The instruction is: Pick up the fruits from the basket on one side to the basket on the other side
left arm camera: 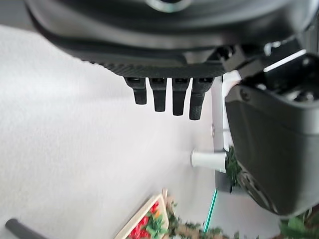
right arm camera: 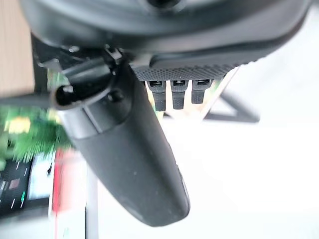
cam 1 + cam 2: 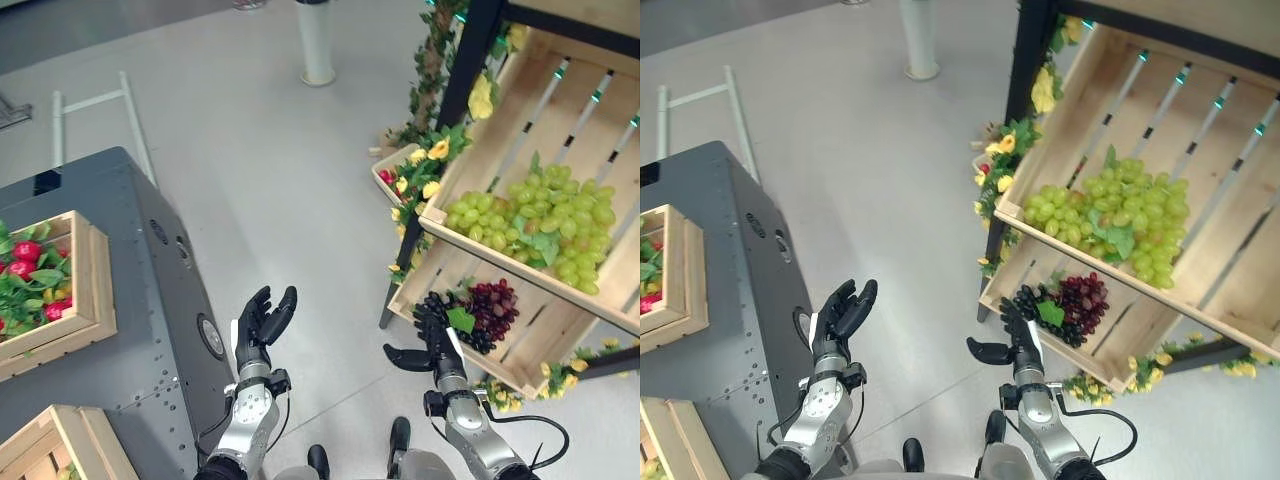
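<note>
Hovering with fingers spread and holding nothing, the right robot hand [image 3: 437, 345] is nearing the dark purple grape bunch [image 3: 478, 313] in the slanted wooden crate [image 3: 545, 335], where a loose grasp could be tearing berries off.
</note>
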